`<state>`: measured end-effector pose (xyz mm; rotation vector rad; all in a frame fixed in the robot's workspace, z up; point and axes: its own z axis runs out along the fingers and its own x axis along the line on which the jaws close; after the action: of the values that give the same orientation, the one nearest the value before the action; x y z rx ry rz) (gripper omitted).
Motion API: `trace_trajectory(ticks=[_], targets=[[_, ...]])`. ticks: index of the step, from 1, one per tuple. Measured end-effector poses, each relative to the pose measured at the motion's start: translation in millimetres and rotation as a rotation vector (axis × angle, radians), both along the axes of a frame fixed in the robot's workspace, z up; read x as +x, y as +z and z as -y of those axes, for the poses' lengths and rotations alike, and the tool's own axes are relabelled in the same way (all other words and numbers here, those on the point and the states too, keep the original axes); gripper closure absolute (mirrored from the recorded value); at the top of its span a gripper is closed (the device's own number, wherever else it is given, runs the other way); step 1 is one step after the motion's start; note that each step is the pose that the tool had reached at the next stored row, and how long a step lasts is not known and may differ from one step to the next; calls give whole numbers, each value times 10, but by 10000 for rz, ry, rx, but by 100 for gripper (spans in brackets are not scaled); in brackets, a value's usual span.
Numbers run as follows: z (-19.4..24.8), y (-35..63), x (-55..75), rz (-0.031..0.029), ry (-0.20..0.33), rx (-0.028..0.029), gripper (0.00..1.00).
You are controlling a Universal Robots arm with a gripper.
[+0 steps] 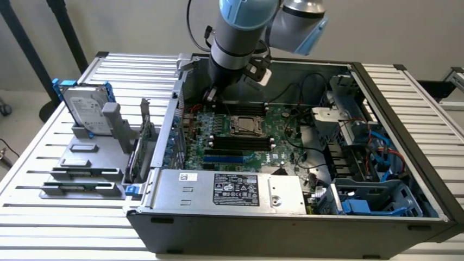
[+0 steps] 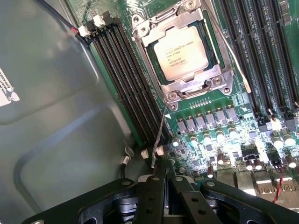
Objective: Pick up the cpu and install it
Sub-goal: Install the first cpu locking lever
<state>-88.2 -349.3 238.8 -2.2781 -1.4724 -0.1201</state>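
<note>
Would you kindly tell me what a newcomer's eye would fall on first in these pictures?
The open computer case with its green motherboard draws the eye, the robot arm reaching down into its far side. At the board's middle the cpu sits in its socket, silver top showing. On the exterior view's left, a hard drive with blue rails stands upright in a grey rack.

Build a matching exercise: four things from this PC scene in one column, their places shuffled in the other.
1. cpu
2. hard drive
3. power supply
4. pincer

A. upright in the grey stand, outside the case
B. lying in the socket
C. inside the case, by the motherboard far edge
D. along the case's near wall

Pairs: 1-B, 2-A, 3-D, 4-C
</note>
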Motion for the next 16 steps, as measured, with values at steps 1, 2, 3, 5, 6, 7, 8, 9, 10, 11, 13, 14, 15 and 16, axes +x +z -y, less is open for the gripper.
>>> trace_trajectory(ticks=[1, 2, 3, 5, 6, 7, 8, 9, 10, 11, 13, 14, 15, 16], targets=[[0, 0, 1, 8, -12, 0, 89], [1, 0, 4, 12, -20, 0, 89], [2, 1, 6, 19, -31, -1, 89], [3, 2, 11, 39, -57, 0, 89], [3, 5, 17, 50, -70, -1, 89], [3, 7, 23, 63, -83, 0, 89], [2, 10, 30, 77, -97, 1, 89], [3, 15, 38, 90, -108, 0, 89], [3, 17, 46, 106, -122, 0, 89], [2, 18, 55, 118, -135, 1, 89], [2, 23, 77, 139, -160, 0, 89], [2, 24, 91, 153, -167, 0, 89], [2, 25, 105, 168, -172, 0, 89], [2, 25, 123, 186, -174, 0, 89]])
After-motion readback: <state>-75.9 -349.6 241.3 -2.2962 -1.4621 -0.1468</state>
